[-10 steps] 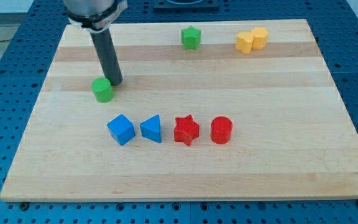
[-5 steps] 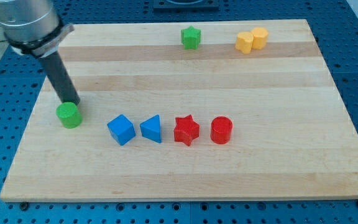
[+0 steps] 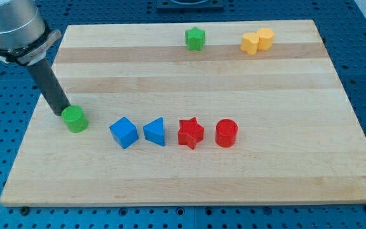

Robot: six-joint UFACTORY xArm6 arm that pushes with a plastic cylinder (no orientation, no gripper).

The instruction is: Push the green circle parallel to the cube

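Observation:
The green circle (image 3: 76, 119) sits on the wooden board near its left edge. The blue cube (image 3: 124, 132) lies to its right and slightly lower, at the left end of a row of blocks. My tip (image 3: 57, 112) rests just left of the green circle, touching or nearly touching its upper left side. The dark rod slants up to the view's top left.
A blue triangle (image 3: 155, 131), a red star (image 3: 190, 133) and a red circle (image 3: 226, 133) continue the row to the right of the cube. A green star (image 3: 196, 38) and two yellow blocks (image 3: 257, 41) sit near the board's top edge. The board's left edge (image 3: 33, 121) is close to the tip.
The green circle slid down and left from the left part of the board toward the left edge, then a little right. My tip moved left with it and now sits on its upper left instead of above it.

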